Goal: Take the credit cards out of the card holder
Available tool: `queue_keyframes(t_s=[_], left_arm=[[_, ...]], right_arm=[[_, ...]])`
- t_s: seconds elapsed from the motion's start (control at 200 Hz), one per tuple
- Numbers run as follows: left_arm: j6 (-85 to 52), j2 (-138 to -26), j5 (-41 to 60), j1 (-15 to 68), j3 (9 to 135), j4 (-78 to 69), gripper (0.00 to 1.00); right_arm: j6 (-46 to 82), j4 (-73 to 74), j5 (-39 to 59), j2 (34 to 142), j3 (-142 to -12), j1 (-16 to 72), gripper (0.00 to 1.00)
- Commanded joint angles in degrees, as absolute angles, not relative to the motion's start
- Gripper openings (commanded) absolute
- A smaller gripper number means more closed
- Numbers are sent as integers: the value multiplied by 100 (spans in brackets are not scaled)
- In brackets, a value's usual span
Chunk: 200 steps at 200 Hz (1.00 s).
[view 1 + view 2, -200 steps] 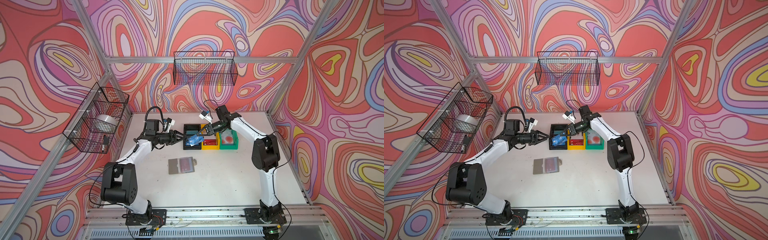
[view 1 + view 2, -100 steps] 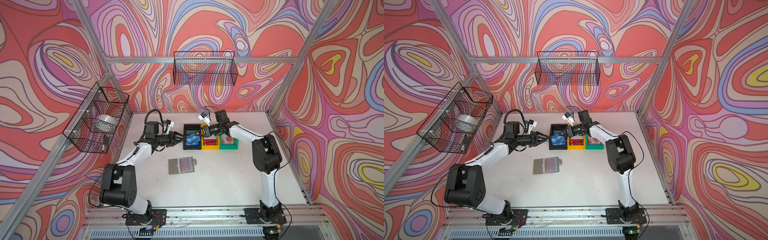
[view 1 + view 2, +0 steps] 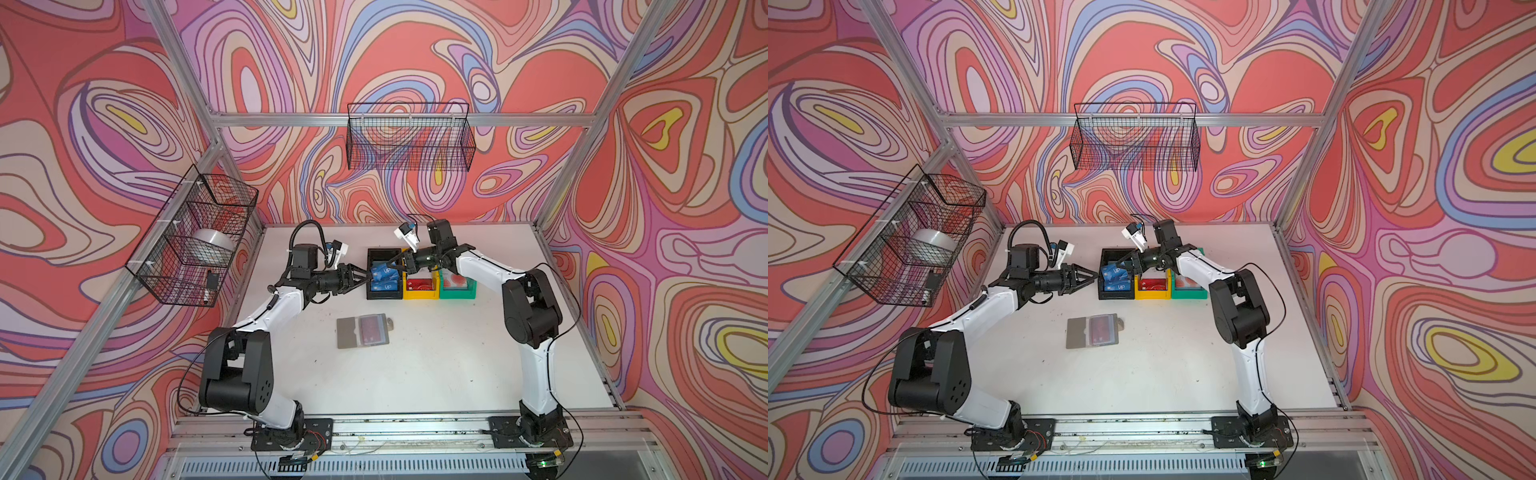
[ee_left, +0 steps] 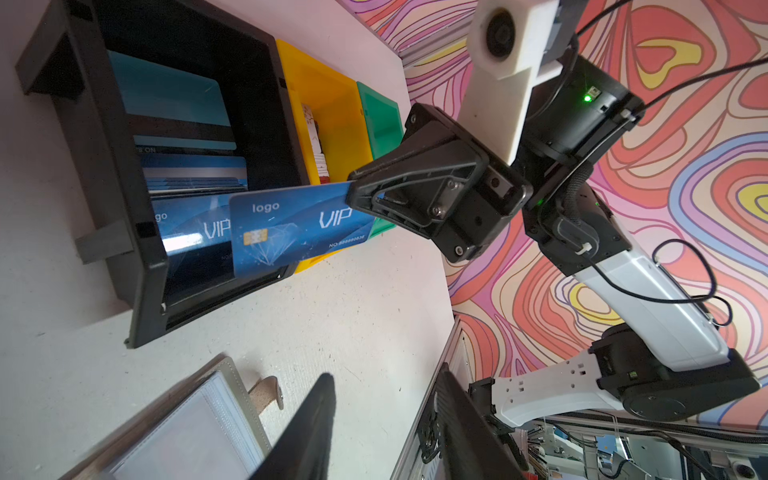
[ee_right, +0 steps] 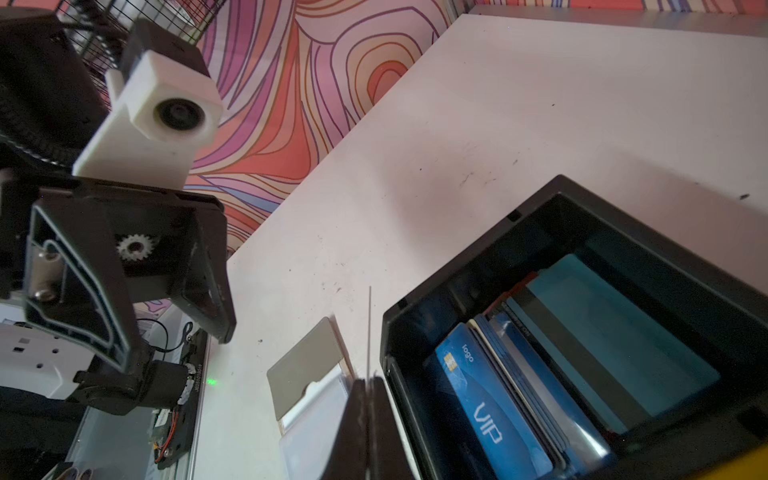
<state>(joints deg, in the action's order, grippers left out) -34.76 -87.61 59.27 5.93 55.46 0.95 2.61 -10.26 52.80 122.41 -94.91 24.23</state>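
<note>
The credit cards (image 3: 383,279) are thin, stiff, light and slick, so each is best pinched flat across a short edge or corner, with enough bite that it cannot swivel or slip out. The right pincer (image 4: 353,193) does just that: its jaws are pressed together on one end of a blue card (image 4: 299,226), which juts out level above the black bin (image 4: 124,208), where other blue ones already stand stacked. In both top views the bins form a row at 12 to 1 o'clock from the card holder (image 3: 361,332), with the yellow bin (image 3: 419,295) and green bin (image 3: 457,294) at 3 o'clock of the black one. The holder lies open and flat near the middle of the bench (image 3: 415,374), its snap tab (image 3: 389,322) on the 3 o'clock edge. A reddish card (image 3: 371,328) shows through one translucent pocket, so the task looks unfinished. The left pincer (image 3: 1090,277) hangs at 9 o'clock of the black bin, jaws spread and empty. The holder is probably soft, light and apt to slide or lift, and its pocket may cling to the plastic. My guess is one pincer should pin its grey cover while the other draws the exposed card edge straight out along the pocket.
</note>
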Motion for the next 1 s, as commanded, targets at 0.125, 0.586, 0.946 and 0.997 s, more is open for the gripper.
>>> queue_keyframes(t_s=[0.125, 0.586, 0.946, 0.997], left_arm=[[-3508, -8665, 5930, 588, 5502, -71, 44], [-3488, -8744, 5995, 580, 5528, -79, 44], [-3568, -8826, 6038, 571, 5520, -222, 43], [-3576, -8825, 6047, 571, 5511, -226, 43]], right_arm=[[-276, -1501, 4790, 12505, -9781, 2536, 0], [-575, -2007, 4339, 12894, -10283, 2747, 0], [-688, -2111, 4170, 12720, -10191, 2760, 0], [-673, -2101, 4196, 12717, -10202, 2760, 0]])
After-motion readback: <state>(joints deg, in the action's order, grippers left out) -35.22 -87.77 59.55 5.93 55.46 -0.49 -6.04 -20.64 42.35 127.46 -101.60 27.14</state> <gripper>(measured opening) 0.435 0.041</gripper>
